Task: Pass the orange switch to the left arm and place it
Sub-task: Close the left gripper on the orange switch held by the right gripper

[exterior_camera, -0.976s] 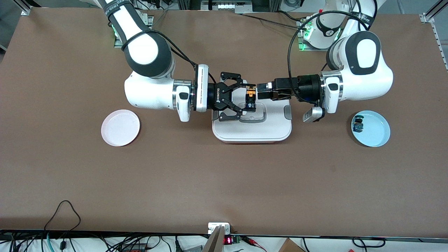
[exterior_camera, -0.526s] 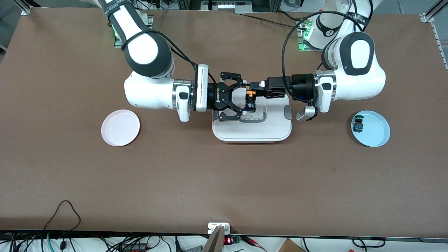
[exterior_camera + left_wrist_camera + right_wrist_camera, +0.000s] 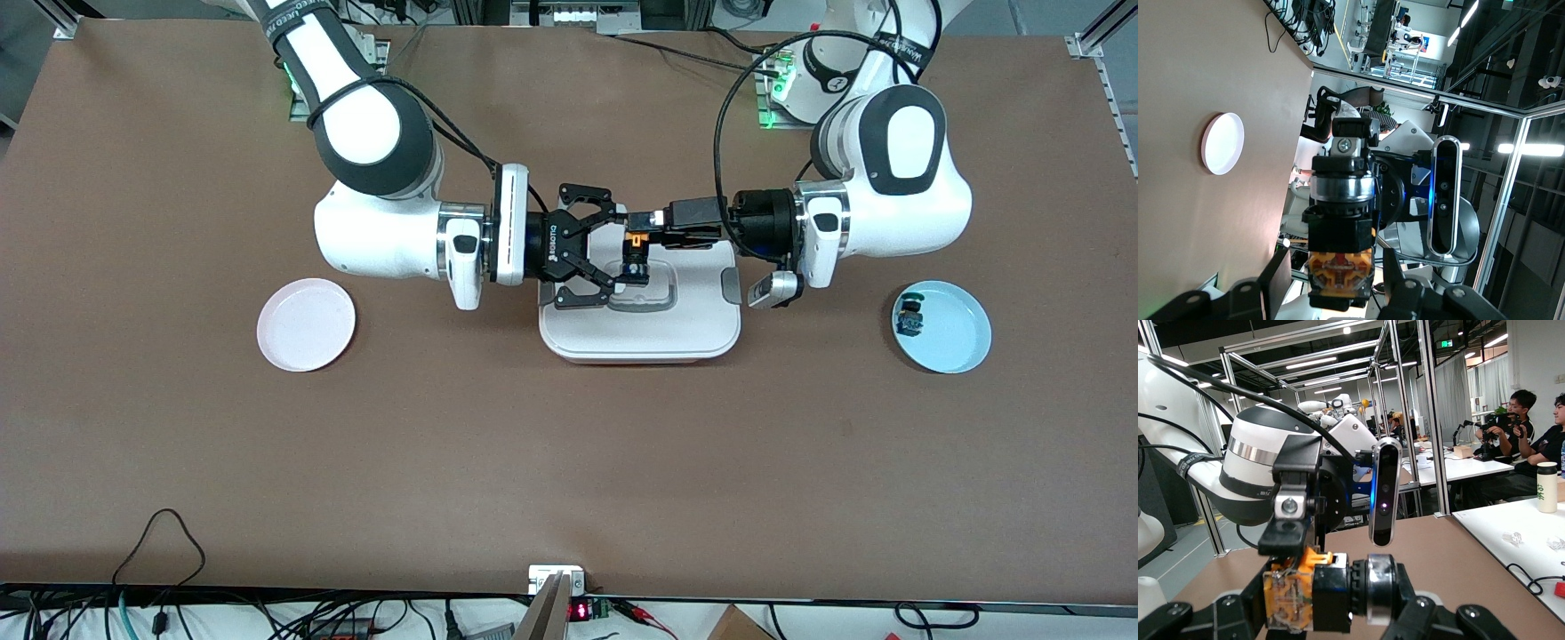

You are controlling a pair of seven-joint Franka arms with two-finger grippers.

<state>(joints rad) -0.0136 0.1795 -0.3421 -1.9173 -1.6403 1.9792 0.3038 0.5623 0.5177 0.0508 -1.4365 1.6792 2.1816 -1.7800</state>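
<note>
The orange switch [image 3: 633, 252] hangs in the air over the white box [image 3: 693, 329]. My right gripper [image 3: 622, 252] is shut on it end to end, one finger on the orange body and one on the black cap. In the right wrist view the switch [image 3: 1318, 590] sits between my right gripper's [image 3: 1335, 613] fingers. My left gripper [image 3: 642, 228] is open and reaches in over the box. In the left wrist view the left gripper [image 3: 1338, 283] stands on either side of the switch's [image 3: 1340, 267] orange body, with a gap on each side.
A pink plate [image 3: 306, 324] lies toward the right arm's end of the table. A blue plate [image 3: 956, 347] with a small blue-and-teal switch [image 3: 909, 317] on it lies toward the left arm's end. The box's lid has a recessed handle under the grippers.
My left arm has moved toward the right gripper, and its open fingers have come around the switch's orange body. The right arm and the switch have stayed put.
</note>
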